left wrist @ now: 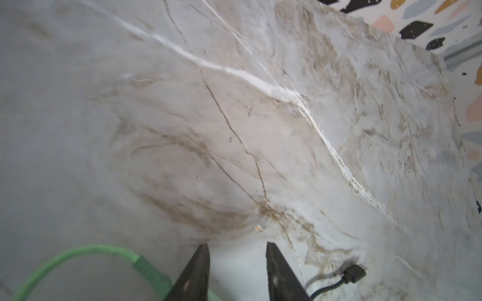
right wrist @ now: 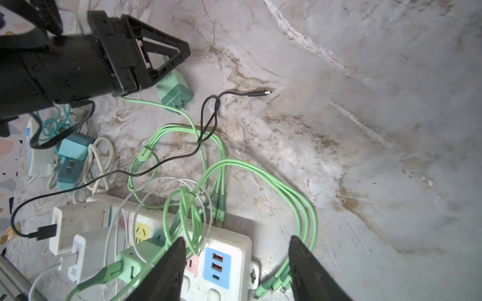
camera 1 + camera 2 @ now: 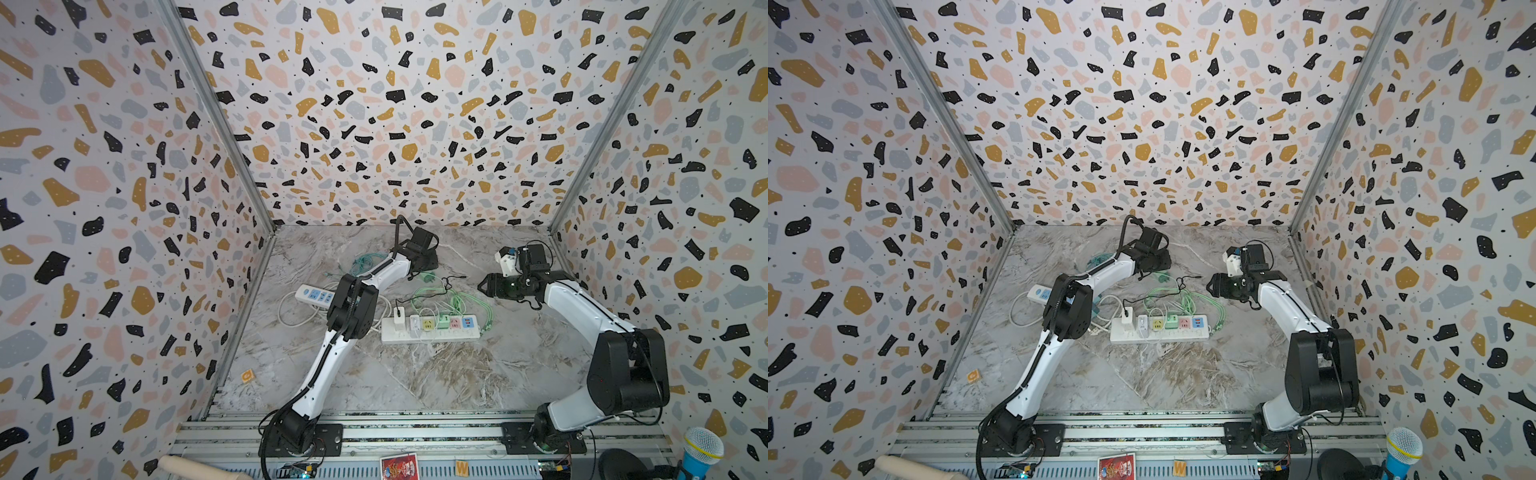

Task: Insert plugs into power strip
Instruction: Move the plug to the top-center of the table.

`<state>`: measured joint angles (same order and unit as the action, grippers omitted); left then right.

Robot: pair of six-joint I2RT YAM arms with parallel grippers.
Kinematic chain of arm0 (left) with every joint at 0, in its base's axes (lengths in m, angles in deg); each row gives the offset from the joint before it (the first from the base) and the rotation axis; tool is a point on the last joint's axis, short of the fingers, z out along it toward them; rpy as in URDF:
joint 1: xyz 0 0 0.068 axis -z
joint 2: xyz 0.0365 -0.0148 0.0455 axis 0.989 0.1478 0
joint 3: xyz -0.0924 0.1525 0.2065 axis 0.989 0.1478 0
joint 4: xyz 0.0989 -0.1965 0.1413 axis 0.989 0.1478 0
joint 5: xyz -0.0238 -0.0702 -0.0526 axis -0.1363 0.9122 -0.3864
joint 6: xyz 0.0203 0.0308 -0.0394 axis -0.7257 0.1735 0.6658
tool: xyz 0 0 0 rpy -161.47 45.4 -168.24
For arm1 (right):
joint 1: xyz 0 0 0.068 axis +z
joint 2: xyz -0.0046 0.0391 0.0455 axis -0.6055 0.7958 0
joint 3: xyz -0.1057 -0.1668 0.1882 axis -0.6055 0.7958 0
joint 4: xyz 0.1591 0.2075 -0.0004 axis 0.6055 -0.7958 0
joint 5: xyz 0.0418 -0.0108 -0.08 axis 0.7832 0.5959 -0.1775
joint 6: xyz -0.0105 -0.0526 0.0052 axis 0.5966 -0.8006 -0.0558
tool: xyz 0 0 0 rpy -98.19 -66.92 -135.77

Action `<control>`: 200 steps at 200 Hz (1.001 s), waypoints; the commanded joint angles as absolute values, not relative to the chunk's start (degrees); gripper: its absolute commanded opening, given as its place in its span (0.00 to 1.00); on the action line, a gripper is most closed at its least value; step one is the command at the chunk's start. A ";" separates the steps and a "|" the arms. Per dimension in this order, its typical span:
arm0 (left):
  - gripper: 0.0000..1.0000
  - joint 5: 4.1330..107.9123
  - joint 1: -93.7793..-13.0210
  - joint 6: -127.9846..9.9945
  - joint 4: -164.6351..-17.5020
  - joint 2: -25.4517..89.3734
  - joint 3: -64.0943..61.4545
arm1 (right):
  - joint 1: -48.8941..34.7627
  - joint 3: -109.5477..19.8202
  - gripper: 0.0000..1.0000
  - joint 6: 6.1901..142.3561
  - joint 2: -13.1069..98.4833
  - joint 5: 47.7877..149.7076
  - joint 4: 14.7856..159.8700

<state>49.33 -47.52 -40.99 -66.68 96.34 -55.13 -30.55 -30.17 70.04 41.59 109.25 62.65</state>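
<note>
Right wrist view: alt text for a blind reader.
The right end effector, open, hovers over a white power strip with chargers plugged in and green cables tangled over it. Beyond, the left end effector is at a loose mint green plug.

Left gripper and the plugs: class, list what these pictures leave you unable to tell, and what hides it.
1. Whether the left gripper grips the mint plug: its finger covers the plug in the right wrist view; the left wrist view's edge cuts it off.
2. The second strip: the left arm covers one end in both top views.
3. How deep the white plugs sit in the strip: too small in both top views.
</note>
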 commanded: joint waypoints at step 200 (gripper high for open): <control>0.53 41.99 -42.39 -49.20 -55.32 84.96 -47.13 | -32.27 -35.75 0.64 70.24 45.97 111.53 63.70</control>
<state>42.14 -42.60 -50.04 -56.21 86.04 -48.40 -32.10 -33.50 70.49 46.49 110.58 64.05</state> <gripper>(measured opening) 0.525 0.640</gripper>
